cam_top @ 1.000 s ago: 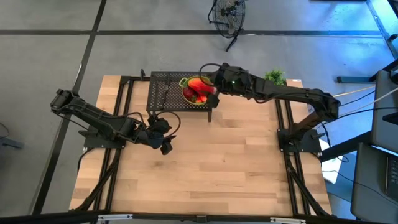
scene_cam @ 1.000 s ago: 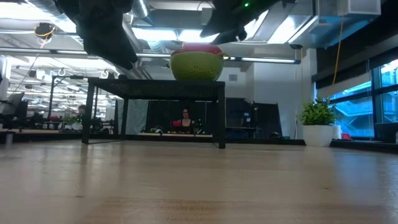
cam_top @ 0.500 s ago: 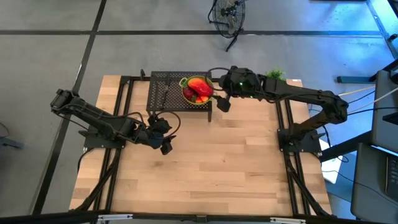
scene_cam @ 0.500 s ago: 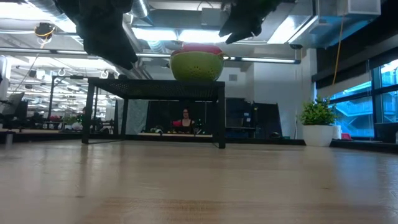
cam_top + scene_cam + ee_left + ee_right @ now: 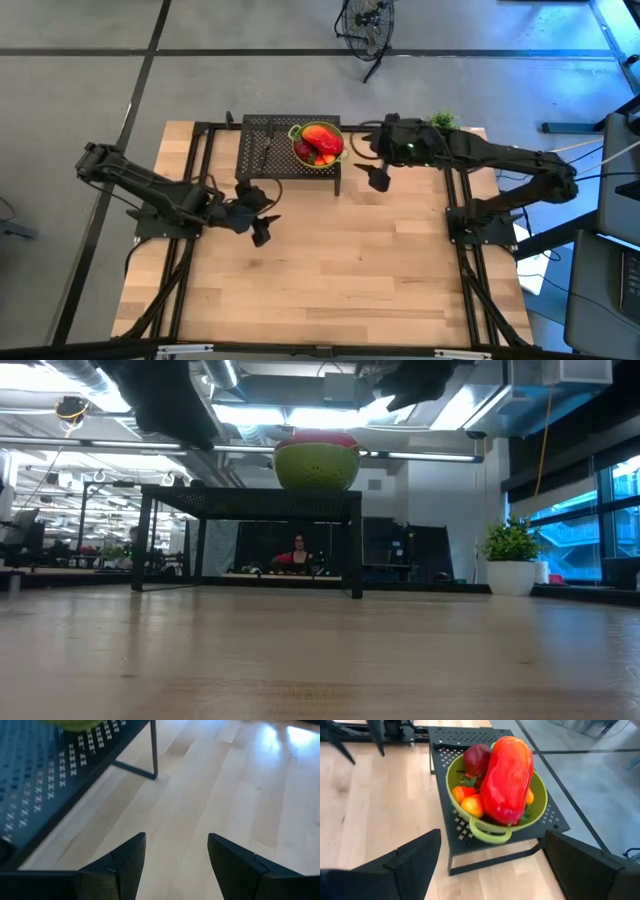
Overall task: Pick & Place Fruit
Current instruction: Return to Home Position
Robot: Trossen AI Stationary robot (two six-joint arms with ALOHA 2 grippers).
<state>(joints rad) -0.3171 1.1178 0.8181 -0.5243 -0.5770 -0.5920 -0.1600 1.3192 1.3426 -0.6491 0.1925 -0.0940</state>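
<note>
The fruit [image 5: 318, 143] was seen heaped in the lime-green strainer bowl [image 5: 490, 832], set on the black perforated shelf [image 5: 262, 150] at the table's [image 5: 330, 270] far middle. On top a big glossy red oblong piece [image 5: 507, 777] was laid, its long axis run from the bowl's handle toward the opposite rim. Just right of the shelf, the right gripper [image 5: 378, 182] was held spread wide, nothing gripped. The left gripper [image 5: 258, 232], nearer than the shelf's left end, was likewise spread and empty.
</note>
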